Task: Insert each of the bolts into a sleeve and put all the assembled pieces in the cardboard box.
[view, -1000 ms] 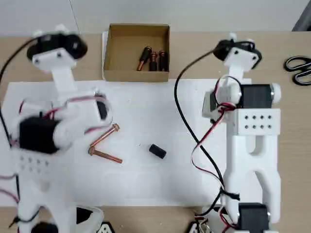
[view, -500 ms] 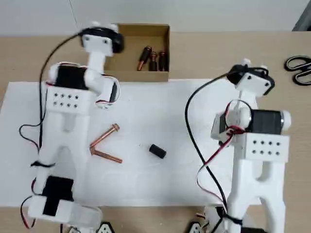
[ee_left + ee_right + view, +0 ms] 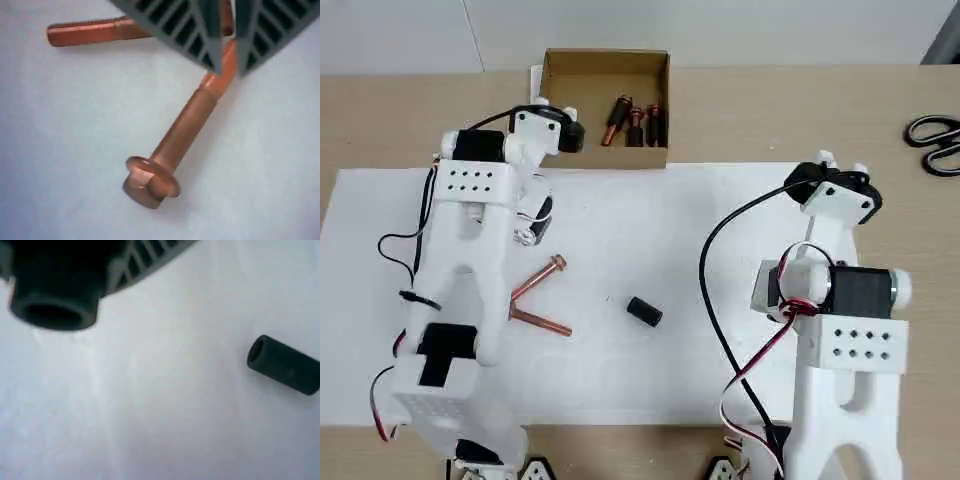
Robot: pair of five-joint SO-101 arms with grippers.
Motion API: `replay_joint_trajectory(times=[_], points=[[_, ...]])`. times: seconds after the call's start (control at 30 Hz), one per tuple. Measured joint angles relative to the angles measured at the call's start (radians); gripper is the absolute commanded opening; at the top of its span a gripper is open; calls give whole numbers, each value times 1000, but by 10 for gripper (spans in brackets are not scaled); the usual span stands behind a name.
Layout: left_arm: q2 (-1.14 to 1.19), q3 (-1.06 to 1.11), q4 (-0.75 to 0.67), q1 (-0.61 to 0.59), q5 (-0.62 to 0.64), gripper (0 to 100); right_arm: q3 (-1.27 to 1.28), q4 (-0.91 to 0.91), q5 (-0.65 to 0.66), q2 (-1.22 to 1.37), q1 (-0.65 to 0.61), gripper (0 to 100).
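High view: tan table [image 3: 740,110], with a white paper sheet [image 3: 650,220] spread across the middle, probably for contrast under small parts. Over the bolts' side, left arm [image 3: 470,230] stretched toward the far edge; opposite, right arm [image 3: 840,330] drawn in nearer its base. At the sheet's far edge, cardboard box [image 3: 605,157], set within reach of both and already holding three assembled pieces [image 3: 635,122] side by side. Off toward the table's corner, scissors [image 3: 935,140], well apart.

On the sheet, two bare bolts [image 3: 535,280] in a V, ends nearly meeting. Above one shank, left gripper [image 3: 227,62], tips pressed almost together and gripping nothing; presumably lined up for a pick, with spreading needed first. Farther over, right gripper [image 3: 100,275] pinching a held sleeve [image 3: 52,307], bore exposed, likely as a ready socket for a bolt. Mid-sheet, loose sleeve [image 3: 643,311] lying flat between the arms.
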Motion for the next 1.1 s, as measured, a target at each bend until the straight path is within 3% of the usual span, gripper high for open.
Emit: replay_joint_trajectory(times=[0.7,1.1], points=[[114,61,-5,17,-284,51,0,-3,0,-2,0,3],[210,61,-6,17,-310,92,3,-6,0,-2,0,3]])
